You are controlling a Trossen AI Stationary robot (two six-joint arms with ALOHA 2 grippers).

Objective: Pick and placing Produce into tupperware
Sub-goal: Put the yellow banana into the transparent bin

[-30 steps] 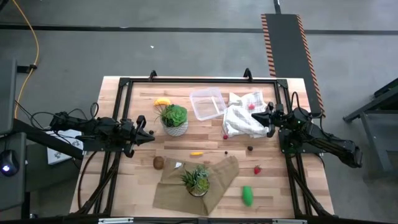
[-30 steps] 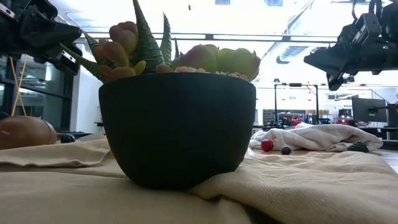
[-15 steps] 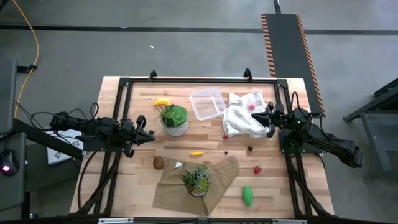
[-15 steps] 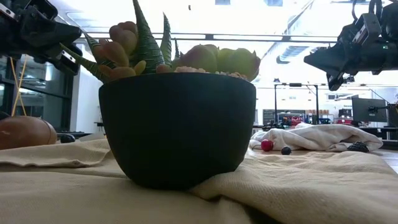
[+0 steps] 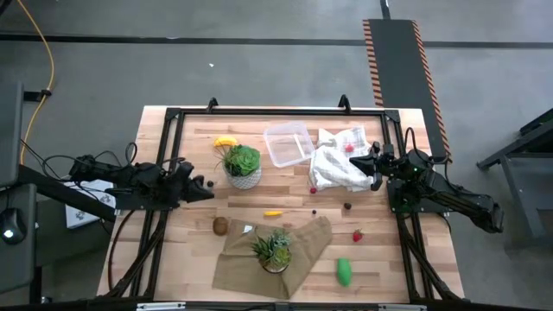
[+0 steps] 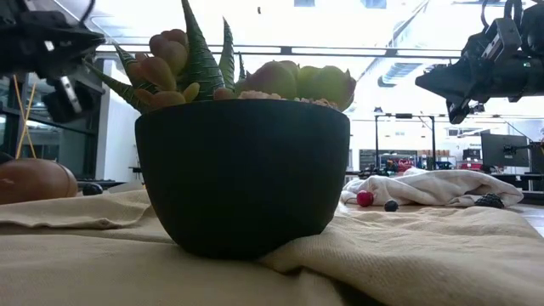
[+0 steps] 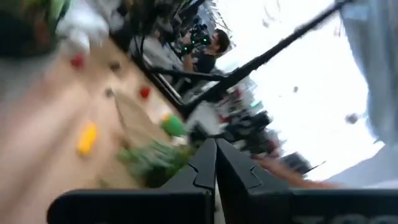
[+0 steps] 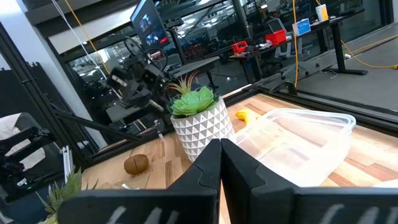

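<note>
The clear tupperware [image 5: 288, 144] sits far of centre on the table, also in the right wrist view [image 8: 298, 134]. Produce lies loose: yellow pieces [image 5: 225, 142] [image 5: 273, 212], a brown ball [image 5: 220, 225], red berries [image 5: 313, 190] [image 5: 357, 235], another berry [image 5: 348, 148] on the white cloth, a green piece [image 5: 344, 271], and tiny dark ones [image 5: 347, 206]. My left gripper [image 5: 206, 184] hovers shut at the table's left, beside the white pot. My right gripper [image 5: 361, 161] hovers shut over the white cloth at the right. Neither holds anything.
A leafy plant in a white pot [image 5: 243, 166] stands left of the tupperware. A dark pot with succulents [image 5: 275, 249] sits on a tan cloth [image 5: 298, 255] near the front edge and fills the low view [image 6: 242, 170]. A crumpled white cloth [image 5: 340, 160] lies under the right gripper.
My left gripper has rolled about its own axis while staying at about the same place; its wrist view is smeared by the turn. The right arm and the produce have kept still.
</note>
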